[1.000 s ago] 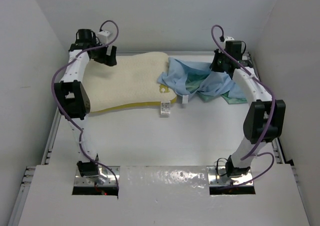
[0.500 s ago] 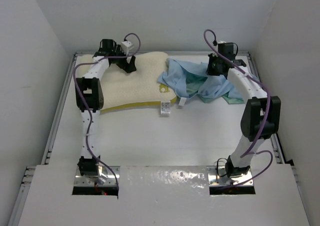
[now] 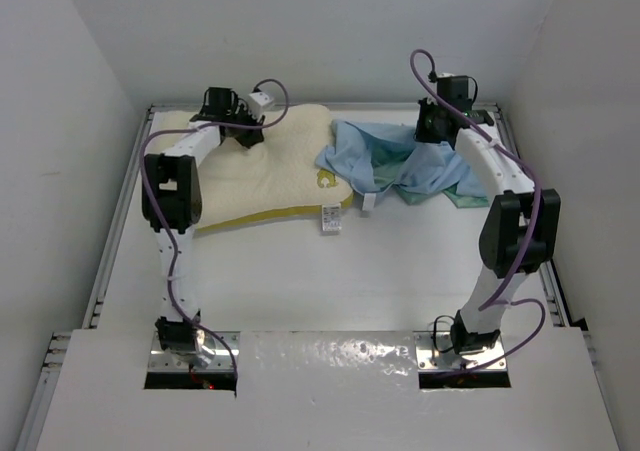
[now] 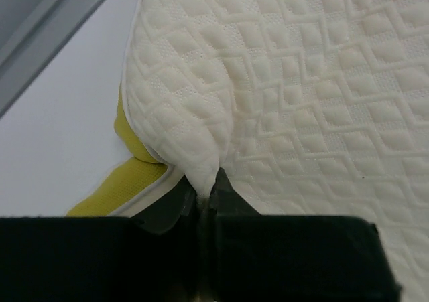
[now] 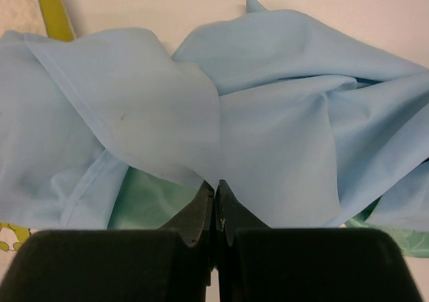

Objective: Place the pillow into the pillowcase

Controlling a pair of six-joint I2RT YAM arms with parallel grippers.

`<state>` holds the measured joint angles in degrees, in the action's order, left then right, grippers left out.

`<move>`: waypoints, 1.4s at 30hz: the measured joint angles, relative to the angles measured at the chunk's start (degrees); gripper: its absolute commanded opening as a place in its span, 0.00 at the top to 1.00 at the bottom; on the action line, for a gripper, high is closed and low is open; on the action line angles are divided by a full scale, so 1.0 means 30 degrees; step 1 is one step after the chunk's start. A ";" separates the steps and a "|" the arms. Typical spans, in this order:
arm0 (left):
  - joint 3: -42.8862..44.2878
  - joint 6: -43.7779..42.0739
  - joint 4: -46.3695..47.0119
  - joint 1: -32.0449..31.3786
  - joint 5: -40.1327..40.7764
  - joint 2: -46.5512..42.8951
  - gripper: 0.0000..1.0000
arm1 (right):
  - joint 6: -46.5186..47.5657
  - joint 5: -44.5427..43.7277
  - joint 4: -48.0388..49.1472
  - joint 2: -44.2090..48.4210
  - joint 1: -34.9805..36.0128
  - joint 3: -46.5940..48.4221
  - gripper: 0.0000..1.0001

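Left gripper (image 4: 206, 191): jaws pressed together on a small raised pinch of the pillow (image 4: 301, 81), taken at its far edge, just where the quilted cover meets the yellow trim (image 4: 131, 131). Likely reason: the edge gives a fold of cover thin enough to nip, where the padded middle would not. Right gripper (image 5: 216, 191): jaws closed on a gather of the pillowcase (image 5: 281, 121), light-blue side up, with a patch of the teal face (image 5: 144, 205) showing beneath the fold. Cannot tell whether one layer or both is caught. From above, the pillow lies flat across the far left of the table (image 3: 300, 271), with its logo (image 3: 326, 178) and white tag (image 3: 331, 218) at the right end. The pillowcase sits crumpled at the far right, its left folds touching or just overlapping that end of the pillow. Judgement: each arm has secured its own piece, and the pillow's logo end faces the cloth, which suits feeding that end in. The opening is not visibly spread, so insertion has not begun. Risk: a shallow pinch on the cover could slip once the pillow is dragged.
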<state>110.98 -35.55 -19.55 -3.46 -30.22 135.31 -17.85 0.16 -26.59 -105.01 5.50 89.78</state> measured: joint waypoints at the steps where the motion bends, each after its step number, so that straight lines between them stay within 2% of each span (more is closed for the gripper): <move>1: -0.0678 -0.0080 -0.0175 0.0146 0.0066 -0.0641 1.00 | -0.0058 0.0015 0.0029 -0.0029 0.0007 0.0095 1.00; 5: -0.2987 -0.1770 -0.3045 0.0743 0.0204 -0.3752 1.00 | -0.0138 0.0022 0.0175 -0.0029 0.0313 0.0117 1.00; 10: -0.4386 -0.7665 -1.0229 0.1282 -0.0867 -0.7883 1.00 | -0.0364 0.0444 0.0503 0.0015 0.0780 -0.0029 1.00; 13: -0.4699 -0.9661 -1.3588 0.1362 -0.1836 -0.9959 1.00 | -0.0517 0.0670 0.0583 0.0015 0.0918 -0.0022 1.00; 18: -0.4218 -1.0965 -1.5846 0.1763 -0.3213 -1.2196 1.00 | -0.1042 0.0780 0.0729 -0.0029 0.0933 0.0284 1.00; 24: -0.3956 -1.2254 -1.7456 0.1617 -0.5064 -1.3282 1.00 | -0.1690 0.1166 0.1690 -0.0226 0.1115 0.0772 1.00; 27: -0.5719 -1.0506 -1.5905 0.0168 -0.5610 -1.3427 1.00 | -0.1705 0.1173 0.1741 -0.0255 0.1639 0.0772 1.00; 31: -0.7796 -0.5435 -1.1774 -0.1902 -0.4845 -1.2903 1.00 | -0.1712 0.1180 0.2331 0.0007 0.2863 -0.0015 1.00; 34: -0.7453 -0.1537 -0.9078 -0.2747 -0.3854 -1.1744 1.00 | -0.1821 0.1275 0.2586 0.0743 0.3847 -0.1596 1.00; 38: -0.6273 0.2120 -0.6171 -0.3067 -0.2273 -1.0360 1.00 | -0.2171 0.1457 0.2783 0.1370 0.4736 -0.2528 1.00; 42: -0.6193 0.4044 -0.5064 -0.3344 -0.0634 -0.9777 1.00 | -0.2295 0.1290 0.3286 0.1982 0.4801 -0.2667 1.00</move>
<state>92.40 -23.42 -34.74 -13.50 -32.12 105.97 -24.73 4.03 -16.73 -99.07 19.90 81.78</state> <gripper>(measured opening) 0.050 0.002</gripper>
